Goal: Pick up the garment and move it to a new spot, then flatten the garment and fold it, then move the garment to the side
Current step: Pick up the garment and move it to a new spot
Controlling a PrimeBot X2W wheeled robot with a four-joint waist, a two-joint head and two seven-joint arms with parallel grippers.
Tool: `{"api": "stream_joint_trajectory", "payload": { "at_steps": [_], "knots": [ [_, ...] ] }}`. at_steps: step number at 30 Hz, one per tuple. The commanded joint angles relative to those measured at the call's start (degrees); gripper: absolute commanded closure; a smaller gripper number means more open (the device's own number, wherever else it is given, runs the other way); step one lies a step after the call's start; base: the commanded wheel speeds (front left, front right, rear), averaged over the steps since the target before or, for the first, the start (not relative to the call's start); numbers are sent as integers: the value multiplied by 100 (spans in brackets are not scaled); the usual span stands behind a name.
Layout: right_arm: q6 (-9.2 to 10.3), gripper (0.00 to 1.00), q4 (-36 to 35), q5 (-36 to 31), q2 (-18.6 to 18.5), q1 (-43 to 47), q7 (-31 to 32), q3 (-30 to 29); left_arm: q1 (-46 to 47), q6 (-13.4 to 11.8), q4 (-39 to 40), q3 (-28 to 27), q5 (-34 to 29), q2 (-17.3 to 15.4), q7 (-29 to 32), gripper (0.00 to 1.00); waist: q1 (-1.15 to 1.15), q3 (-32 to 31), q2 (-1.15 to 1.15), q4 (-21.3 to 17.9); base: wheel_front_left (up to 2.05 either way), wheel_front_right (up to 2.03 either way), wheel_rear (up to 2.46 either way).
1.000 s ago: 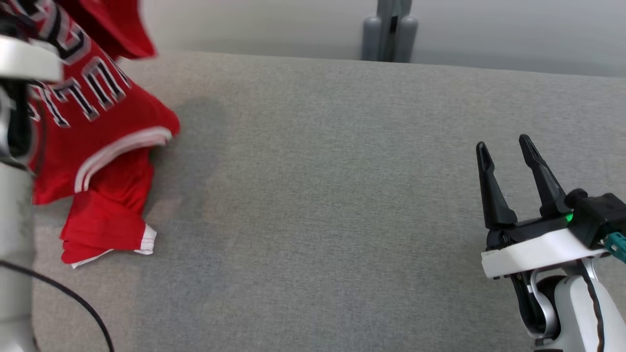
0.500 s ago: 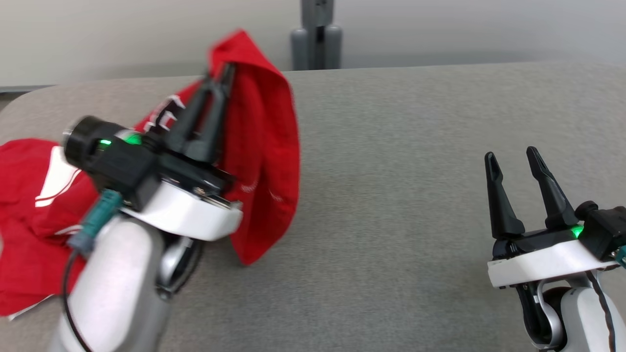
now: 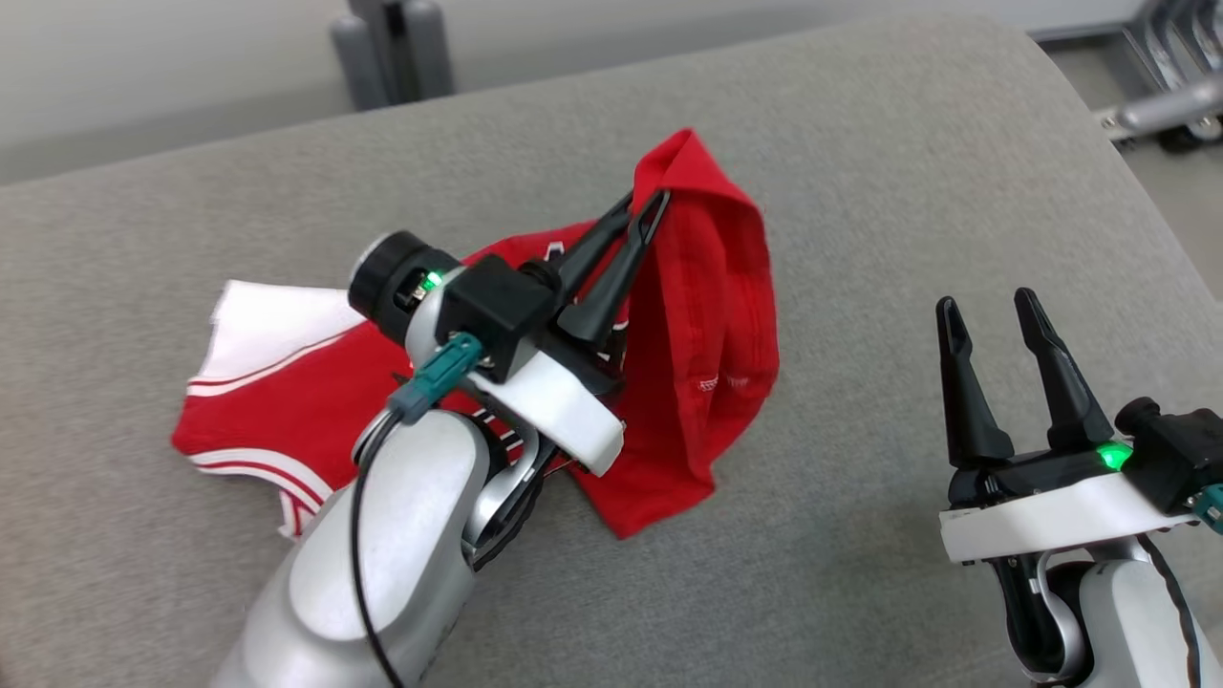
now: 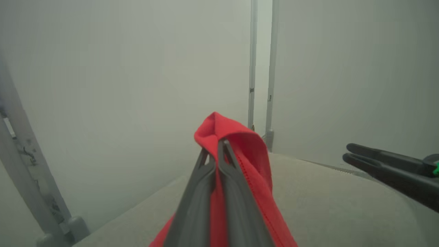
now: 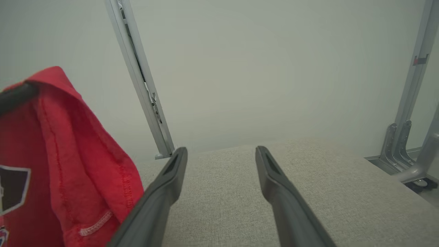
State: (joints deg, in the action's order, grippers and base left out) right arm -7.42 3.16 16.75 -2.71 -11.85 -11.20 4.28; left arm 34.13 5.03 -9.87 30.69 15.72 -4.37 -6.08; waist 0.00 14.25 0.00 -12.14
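**Item: garment**. Red jersey with white trim and dark lettering. It sits near the middle of the surface, slightly toward 9 o'clock in the head view.

**Lie:** Crumpled and unfolded. One fold stands raised in a peak toward 12 o'clock and hangs from there down toward 5 o'clock. The rest is spread on the surface toward 9 o'clock, and a white part shows at the far edge.

**Handling (judged):** Light, soft and limp, with no stiffness. It will sag and bunch from any single hold, and the knit looks smooth enough to slip. It is not fragile. The best holds are likely the stitched hem or the trimmed edges, taken at two separated points to spread it flat.

**Left pincer**: clamped on the peak of the raised fold, with the fingers pressed together and cloth between them.

**Right pincer**: at 4 o'clock, with the jaws spread and nothing in them. It is apart from the garment, and the hanging hem faces it.

**Surroundings:** The surface is grey fabric. A grey post stands beyond it at 11 o'clock, and there is metal framing at 2 o'clock.
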Motion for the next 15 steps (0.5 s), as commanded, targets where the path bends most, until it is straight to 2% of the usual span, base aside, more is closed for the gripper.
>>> {"api": "stream_joint_trajectory", "payload": {
  "at_steps": [1, 6, 7, 8, 9, 15],
  "knots": [
    [-13, 0, 50, 27, -27, -83, -67, 24, 103, 30, -201, 41, -4, 0, 19, 100, 0, 278, 0, -259, 0, 0, 0],
    [-13, 0, 185, 138, -30, -149, -191, 91, 206, 125, -1295, 372, 109, 54, -43, 100, 0, 429, 0, -321, 0, 0, 0],
    [-13, 0, 221, 146, -31, -168, -205, 83, 237, 146, -1477, 448, 98, 55, -47, 78, 0, 443, 0, -304, 0, 0, 0],
    [-13, 0, 246, 148, -30, -189, -216, 81, 291, 148, -1590, 509, 109, 63, -124, 27, 0, 460, 0, -274, 0, 0, 0],
    [-13, 0, 255, 142, -29, -203, -235, 72, 339, 160, -1679, 578, 100, 67, -179, 0, 0, 468, 0, -235, 0, 0, 0],
    [-13, 0, 359, 29, -31, -291, -263, -27, 291, 215, -1681, 850, 296, 100, -667, 0, 0, 369, 0, 122, 0, 0, 0]
  ]
}}
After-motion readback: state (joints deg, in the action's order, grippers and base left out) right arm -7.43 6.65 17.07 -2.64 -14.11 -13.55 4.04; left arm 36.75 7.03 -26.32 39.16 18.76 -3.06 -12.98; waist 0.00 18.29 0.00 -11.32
